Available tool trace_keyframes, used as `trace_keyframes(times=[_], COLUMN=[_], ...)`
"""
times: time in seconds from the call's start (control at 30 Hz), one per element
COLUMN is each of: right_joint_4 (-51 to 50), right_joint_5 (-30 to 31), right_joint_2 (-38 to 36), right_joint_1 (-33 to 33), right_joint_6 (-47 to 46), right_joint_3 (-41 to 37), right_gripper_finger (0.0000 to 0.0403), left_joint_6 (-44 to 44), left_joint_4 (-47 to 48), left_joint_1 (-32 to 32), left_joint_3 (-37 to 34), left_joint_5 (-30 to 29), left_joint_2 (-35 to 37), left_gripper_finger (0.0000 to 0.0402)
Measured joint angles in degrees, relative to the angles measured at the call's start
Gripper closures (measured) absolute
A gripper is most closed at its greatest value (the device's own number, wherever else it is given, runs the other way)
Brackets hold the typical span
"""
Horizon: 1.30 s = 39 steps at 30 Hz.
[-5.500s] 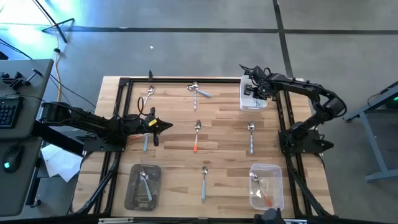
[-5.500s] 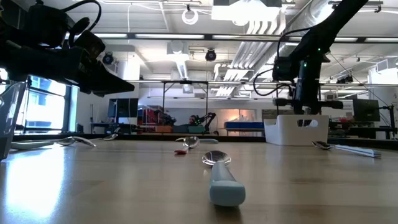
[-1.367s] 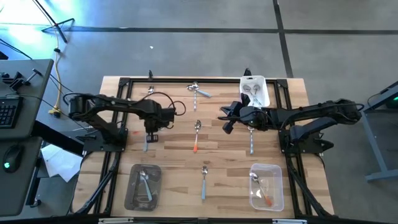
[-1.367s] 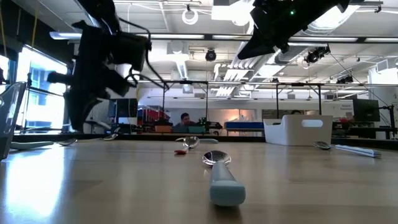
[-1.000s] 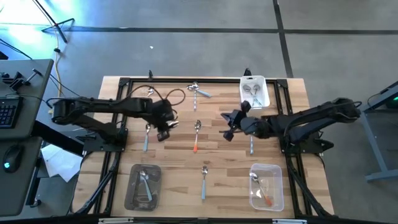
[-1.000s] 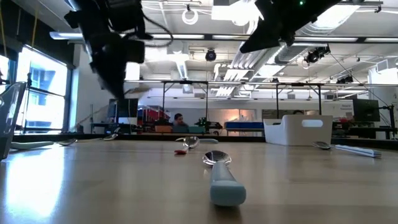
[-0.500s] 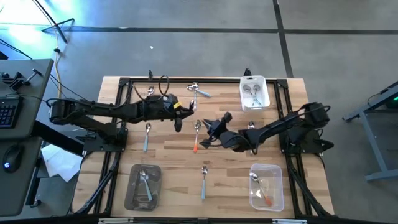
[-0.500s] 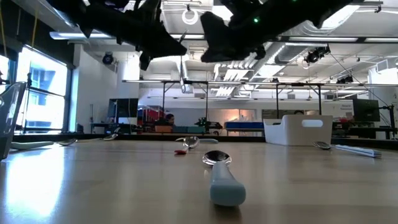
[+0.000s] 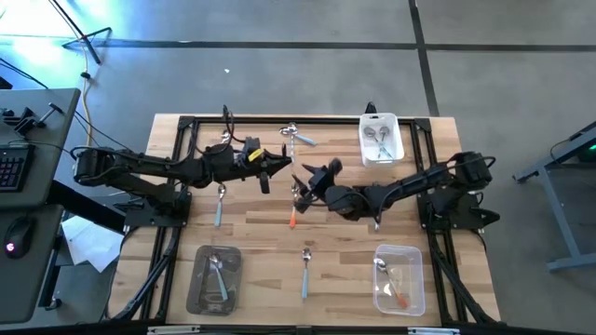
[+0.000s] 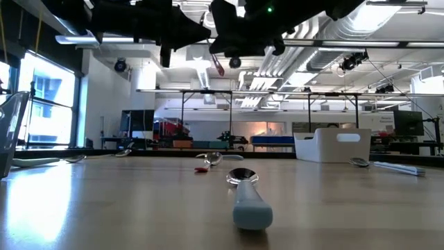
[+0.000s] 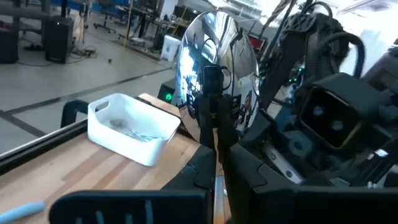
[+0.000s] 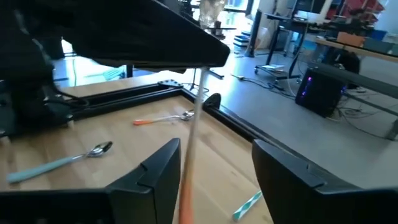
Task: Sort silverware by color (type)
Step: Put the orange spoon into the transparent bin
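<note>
Orange is the colour in play. From the high view, the left pincer [image 9: 267, 174] and right pincer [image 9: 303, 189] meet nose to nose above the middle of the worktop [image 9: 251, 233]. A loose orange spoon [image 9: 293, 216] lies just below them.

A white tub [image 9: 382, 160] at the far right corner holds silver spoons. A clear tub [image 9: 419, 288] at the near right corner holds one with an orange handle. A grey tub [image 9: 196, 293] near the near left corner holds at least one spoon, handle colour unclear.

In the low view, an orange-handled spoon [image 10: 218, 66] hangs in the air under the two pincers.

The left wrist view shows its shiny bowl upright, with the left pincer pinching the stem.

In the right wrist view, the right pincer's fingers [image 12: 155, 171] are spread on either side of that handle, not yet touching it.

This looks like a handover. The right pincer should close squarely on the handle before the left lets go, then carry the spoon to the clear tub.
</note>
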<state>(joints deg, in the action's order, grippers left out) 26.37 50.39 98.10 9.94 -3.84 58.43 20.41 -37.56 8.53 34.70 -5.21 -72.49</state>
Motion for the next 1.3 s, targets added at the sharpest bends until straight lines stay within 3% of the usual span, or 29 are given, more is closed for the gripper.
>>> trace_keyframes(times=[0.27,0.63,0.83,1.07,1.3], right_joint_4=[-0.3,-0.2,-2.8,-15.1,-42.5], right_joint_5=[-4.2,-6.2,-7.1,-5.6,-6.0], right_joint_2=[0.0,0.0,-1.8,-10.4,-19.8], right_joint_1=[-2.6,-4.6,-4.7,-4.5,3.4], right_joint_6=[-0.3,0.1,-1.4,-7.2,-31.2], right_joint_3=[0.0,0.0,0.0,0.0,0.0], right_gripper_finger=[0.0257,0.0389,0.0400,0.0402,0.0402], left_joint_6=[-0.1,1.0,0.9,-3.5,-7.0], left_joint_4=[-0.9,-2.7,-2.0,2.8,-6.2], left_joint_1=[0.0,0.1,0.1,0.0,0.2], left_joint_3=[0.0,0.0,0.0,-0.2,-7.7], left_joint_5=[-0.9,-1.2,-0.6,0.1,-1.8], left_joint_2=[0.0,0.0,0.0,0.6,4.6], left_gripper_finger=[0.0397,0.0396,0.0364,0.0289,0.0243])
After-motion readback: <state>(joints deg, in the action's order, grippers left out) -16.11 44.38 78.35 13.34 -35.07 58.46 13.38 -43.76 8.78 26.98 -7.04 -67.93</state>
